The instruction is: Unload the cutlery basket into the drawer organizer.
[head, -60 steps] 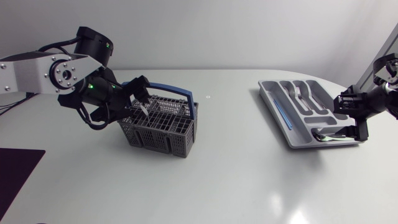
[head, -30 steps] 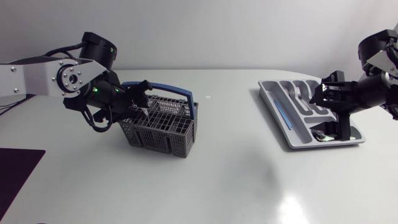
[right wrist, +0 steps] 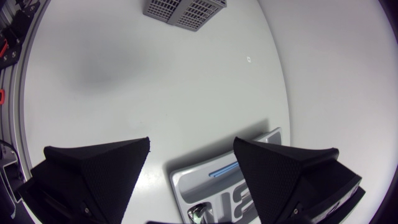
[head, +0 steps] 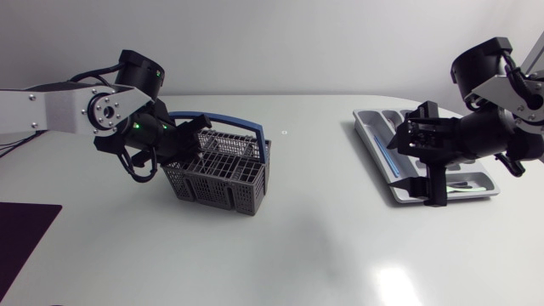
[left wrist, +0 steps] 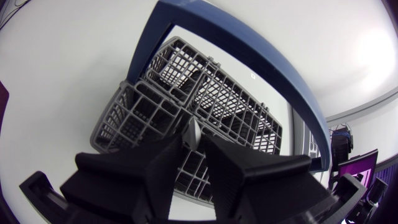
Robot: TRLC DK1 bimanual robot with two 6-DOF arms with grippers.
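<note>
The right gripper (right wrist: 193, 144), jaws spread and empty, has swung toward the cutlery basket (head: 223, 178), where the left gripper (left wrist: 194, 139) pinches a silver piece (left wrist: 191, 127), probably to unload next.

There is one worktop (head: 280, 246), and on it stand one cutlery basket (head: 212, 183) with one blue handle (head: 229, 125), and one drawer organizer (head: 370, 129). There are two arms, the left arm (head: 51, 109) and the right arm (head: 501, 85). Each carries one gripper, the left gripper (left wrist: 193, 140) and the right gripper (right wrist: 191, 146), and each gripper has two fingers (right wrist: 99, 168), so four fingers in all. One silver cutlery piece (left wrist: 191, 129) shows between the left fingers. In the organizer two blue pieces are visible; the other pieces there I cannot count. One small dot (head: 285, 132) marks the worktop.
</note>
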